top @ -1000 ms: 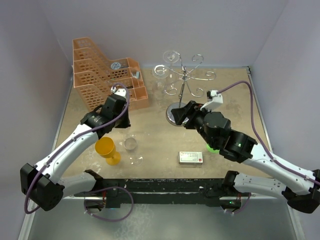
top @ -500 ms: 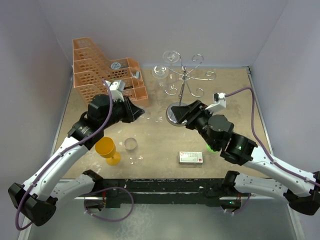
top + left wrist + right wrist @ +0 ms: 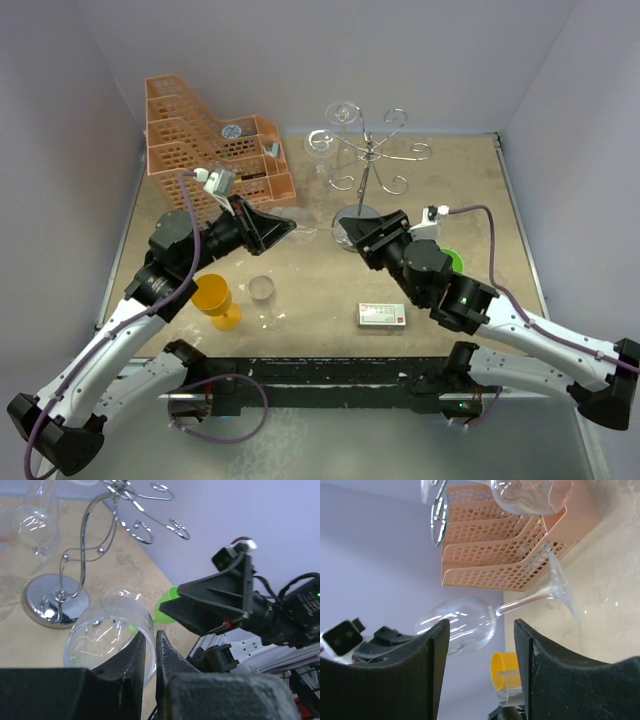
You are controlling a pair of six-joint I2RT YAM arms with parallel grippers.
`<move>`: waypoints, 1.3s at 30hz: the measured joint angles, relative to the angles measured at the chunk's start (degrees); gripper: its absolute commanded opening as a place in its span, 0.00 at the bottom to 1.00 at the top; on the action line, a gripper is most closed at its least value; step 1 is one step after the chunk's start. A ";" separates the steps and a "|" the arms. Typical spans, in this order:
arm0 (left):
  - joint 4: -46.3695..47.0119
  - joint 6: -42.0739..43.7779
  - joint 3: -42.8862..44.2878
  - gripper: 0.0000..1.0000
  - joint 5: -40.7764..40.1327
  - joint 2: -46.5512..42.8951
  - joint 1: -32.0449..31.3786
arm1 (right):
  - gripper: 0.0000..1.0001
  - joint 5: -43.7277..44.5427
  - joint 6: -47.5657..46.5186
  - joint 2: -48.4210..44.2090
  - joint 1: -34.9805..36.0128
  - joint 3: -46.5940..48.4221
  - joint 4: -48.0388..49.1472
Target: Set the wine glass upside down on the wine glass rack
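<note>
Counting gives four clear glasses: the wine glass (image 3: 462,624) held in the air, two hung glasses (image 3: 320,145) on the one rack (image 3: 366,165) and a standing glass (image 3: 262,291) at lower centre, plus one goblet (image 3: 213,298), one basket (image 3: 200,150) and one box (image 3: 382,315). Left gripper (image 3: 285,228) fingers (image 3: 134,655) are nearly shut, pinching the wine glass by its bowl, while right gripper (image 3: 358,236) fingers (image 3: 432,670) stand wide apart, gripping nothing, the stem showing between them untouched. Clear and tipped sideways, the wine glass sits at the top view's centre, just left of the rack's base, bowl toward the left gripper and foot toward the right
</note>
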 measured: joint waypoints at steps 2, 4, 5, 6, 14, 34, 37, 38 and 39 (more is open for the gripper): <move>2.43 -0.09 -0.72 0.08 1.11 -1.49 0.02 | 0.53 -0.24 3.76 1.27 0.00 0.46 -0.94; 4.55 -0.22 -1.11 0.08 2.12 -2.36 0.02 | 0.50 -1.01 7.30 2.67 0.00 0.81 -1.73; 5.55 -0.39 -1.27 0.08 2.51 -2.64 0.00 | 0.49 -1.25 8.76 3.28 0.00 0.96 -2.10; 6.58 -0.52 -1.49 0.08 2.86 -2.89 0.00 | 0.47 -1.55 10.67 3.93 0.00 1.22 -2.93; 9.79 -0.98 -3.06 0.09 4.44 -3.76 0.02 | 0.41 -2.01 21.59 5.75 0.00 2.91 -5.79; 13.90 -0.96 -5.31 0.09 5.53 -5.25 0.02 | 0.31 -2.80 32.94 11.34 0.00 9.18 -9.33; 14.03 -0.94 -5.60 0.09 5.60 -5.18 0.00 | 0.30 -3.10 33.48 12.24 0.00 9.73 -9.60; 14.23 -0.96 -5.62 0.09 5.68 -5.07 0.00 | 0.30 -3.26 33.59 12.55 0.00 9.90 -9.57; 14.45 -0.96 -5.62 0.09 5.79 -4.96 0.00 | 0.30 -3.41 33.73 12.72 0.00 10.08 -9.53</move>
